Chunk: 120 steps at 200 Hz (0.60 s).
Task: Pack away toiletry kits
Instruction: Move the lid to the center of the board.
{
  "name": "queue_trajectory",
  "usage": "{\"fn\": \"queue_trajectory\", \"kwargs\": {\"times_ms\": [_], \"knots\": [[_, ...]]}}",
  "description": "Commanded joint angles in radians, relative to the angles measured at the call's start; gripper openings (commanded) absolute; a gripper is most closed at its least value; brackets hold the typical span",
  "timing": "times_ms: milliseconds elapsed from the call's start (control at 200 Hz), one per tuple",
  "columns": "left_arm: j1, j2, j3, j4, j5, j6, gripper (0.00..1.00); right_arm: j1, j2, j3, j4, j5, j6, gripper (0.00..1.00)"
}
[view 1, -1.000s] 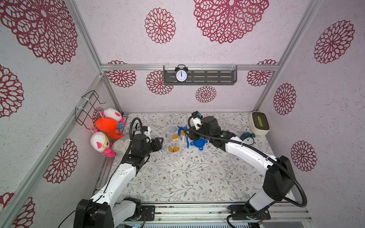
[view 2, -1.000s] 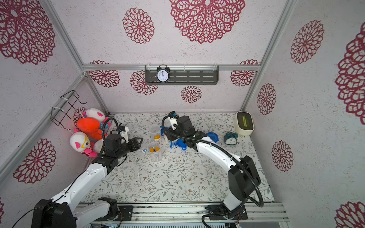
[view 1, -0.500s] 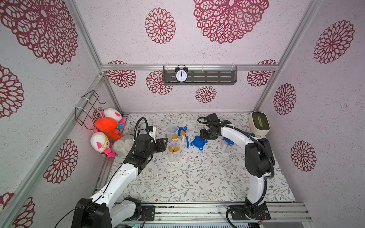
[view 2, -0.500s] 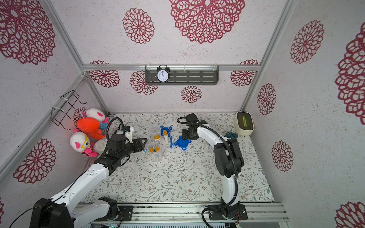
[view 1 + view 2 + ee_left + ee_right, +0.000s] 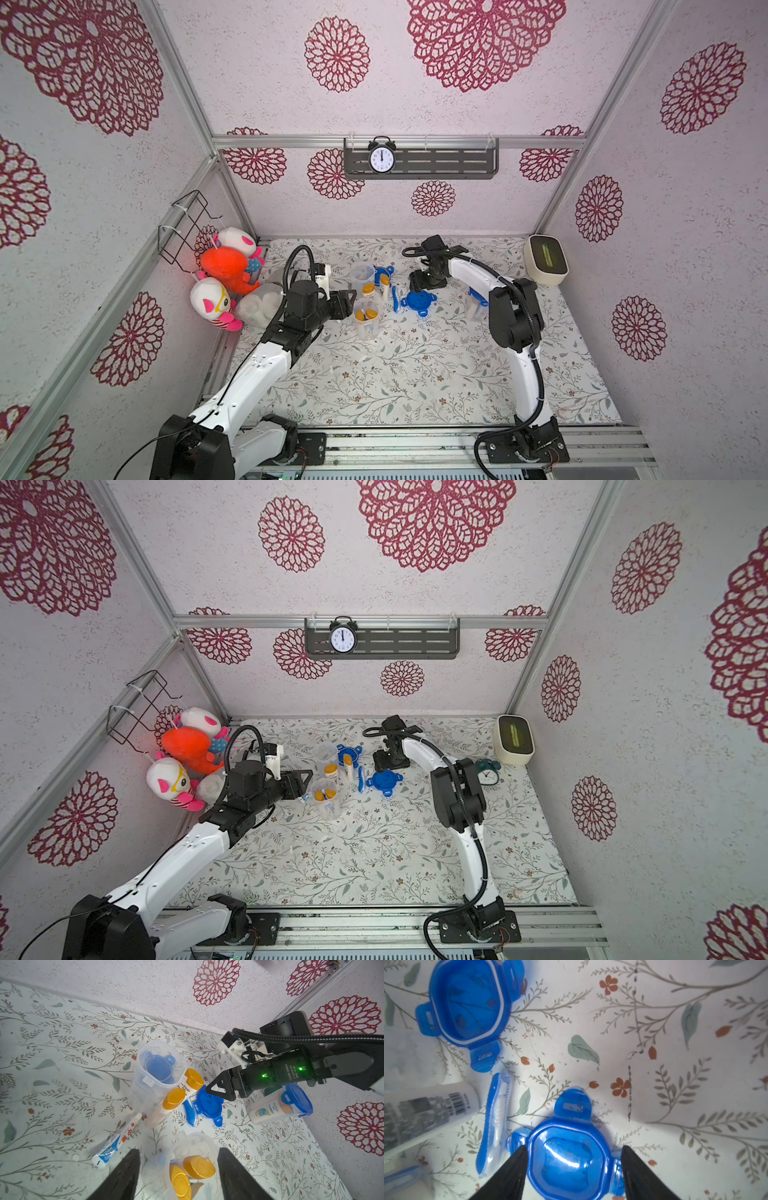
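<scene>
Over the blue lid (image 5: 569, 1163) with the right gripper (image 5: 573, 1148), fingers spread wide either side and nothing pinched, lid lying flat on the floral mat (image 5: 675, 1064) just beside the blue toothbrush (image 5: 496, 1118). Hovering above and to the left of the open jar (image 5: 193, 1135) of two orange-capped bottles (image 5: 198, 1166) with the left gripper (image 5: 178, 1151), fingers likewise wide, touching nothing. Best to drop straight, close across the lid's body rather than a tab, and carry it level to that jar.

Three clear jars (image 5: 145, 1088), two loose blue lids (image 5: 209, 1105), three plush toys (image 5: 226, 266)
</scene>
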State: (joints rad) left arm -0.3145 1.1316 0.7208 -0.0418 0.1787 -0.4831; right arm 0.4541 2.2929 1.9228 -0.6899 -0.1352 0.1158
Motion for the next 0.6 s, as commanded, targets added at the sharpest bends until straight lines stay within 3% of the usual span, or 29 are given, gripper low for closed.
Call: {"fn": "queue_trajectory", "kwargs": {"times_ms": [0,200,595], "knots": [[-0.008,-0.023,0.019,0.01,0.009,0.017,0.64,-0.003,0.017,0.037,-0.024,-0.006,-0.08,0.7],[-0.01,-0.05,0.003,0.005,-0.002,0.005,0.64,-0.002,0.001,-0.048,0.054,-0.028,-0.057,0.62],[-0.104,-0.144,0.014,-0.057,-0.032,-0.018,0.64,0.092,-0.283,-0.53,0.248,-0.006,0.049,0.59]]}}
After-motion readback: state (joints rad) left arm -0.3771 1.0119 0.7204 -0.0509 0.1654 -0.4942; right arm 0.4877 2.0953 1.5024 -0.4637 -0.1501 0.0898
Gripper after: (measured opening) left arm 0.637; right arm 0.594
